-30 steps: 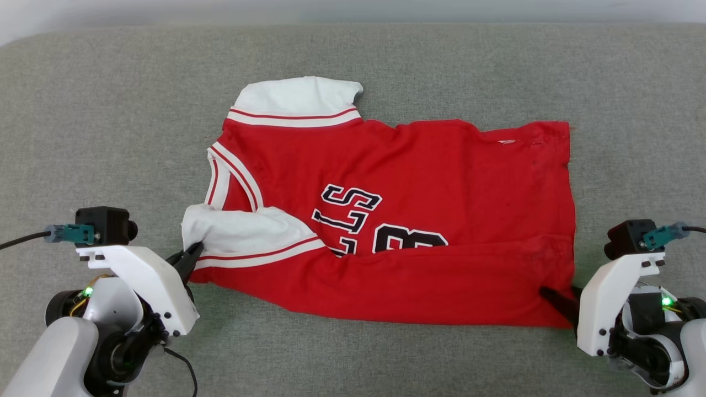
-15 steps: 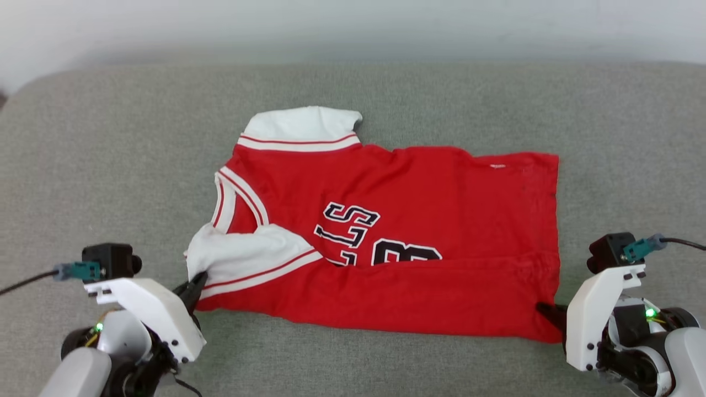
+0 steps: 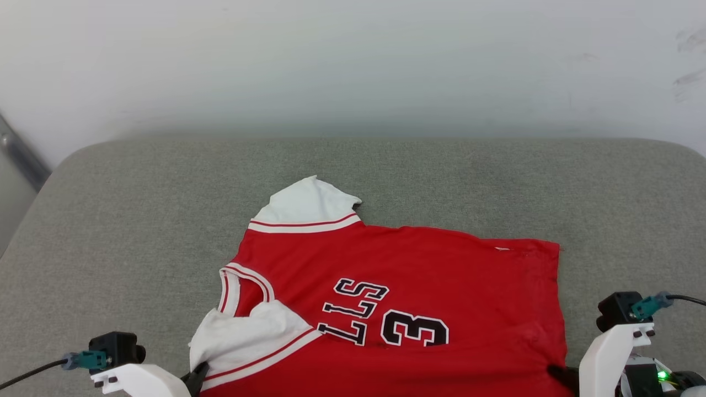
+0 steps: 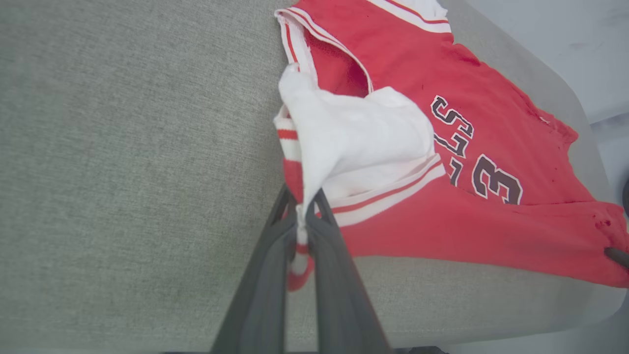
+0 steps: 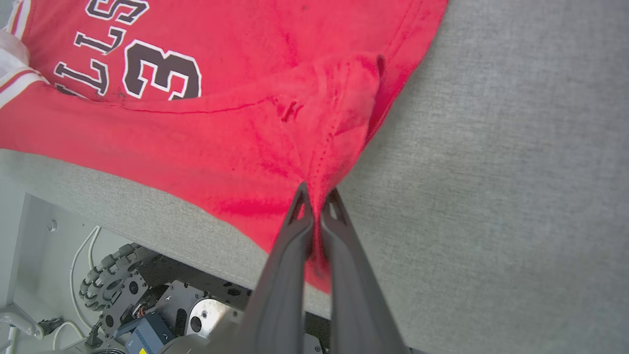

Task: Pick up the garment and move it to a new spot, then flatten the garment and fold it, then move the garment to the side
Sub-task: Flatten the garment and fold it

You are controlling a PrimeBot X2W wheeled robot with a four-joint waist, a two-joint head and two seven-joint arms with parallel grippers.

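Across the work area lies a grey fabric pad (image 3: pixel 138 220) with rounded corners. A pale wall (image 3: pixel 353 66) rises behind its far edge, and a metal strip (image 3: pixel 22 160) runs down at far left.

The shirt (image 3: pixel 441 275) lies on the near half of the pad, collar to the left and hem to the right. Its near edge is folded up over part of the lettering.

The left gripper (image 4: pixel 302 209) is clamped on the edge of the white sleeve (image 4: pixel 354 137) at the near left. The right gripper (image 5: pixel 318 199) is clamped on the red hem corner, which is held up just inside the pad's front edge.

Below that edge, the right wrist view shows a ribbed wheel (image 5: pixel 105 280) and white cables (image 5: pixel 81 250).
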